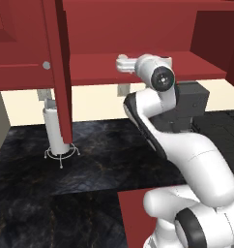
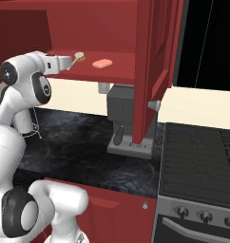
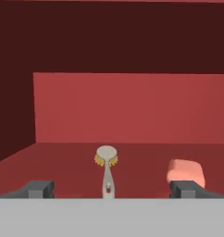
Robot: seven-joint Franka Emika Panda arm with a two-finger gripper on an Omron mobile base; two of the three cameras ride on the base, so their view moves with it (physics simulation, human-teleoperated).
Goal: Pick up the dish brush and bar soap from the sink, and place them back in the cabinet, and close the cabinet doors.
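Observation:
The pale-yellow dish brush (image 3: 107, 169) lies on the red shelf (image 3: 137, 155) of the cabinet, head pointing inward, between my wide-apart fingers and touching neither. My gripper (image 3: 114, 189) is open at the shelf's front edge. To its right on the shelf rests the salmon-orange bar soap (image 3: 185, 172). In the right base view the gripper (image 2: 64, 61) reaches onto the shelf (image 2: 124, 71), with the brush (image 2: 77, 59) at its tip and the soap (image 2: 102, 63) just beyond. Both cabinet doors (image 1: 58, 72) (image 2: 152, 61) stand swung open. The sink is out of view.
Under the cabinet runs a dark marble counter (image 1: 65, 184). A white paper towel roll on a wire stand (image 1: 57, 133) stands at the left, a grey coffee machine (image 2: 126, 118) below the right door. A black stove (image 2: 202, 161) lies to the right.

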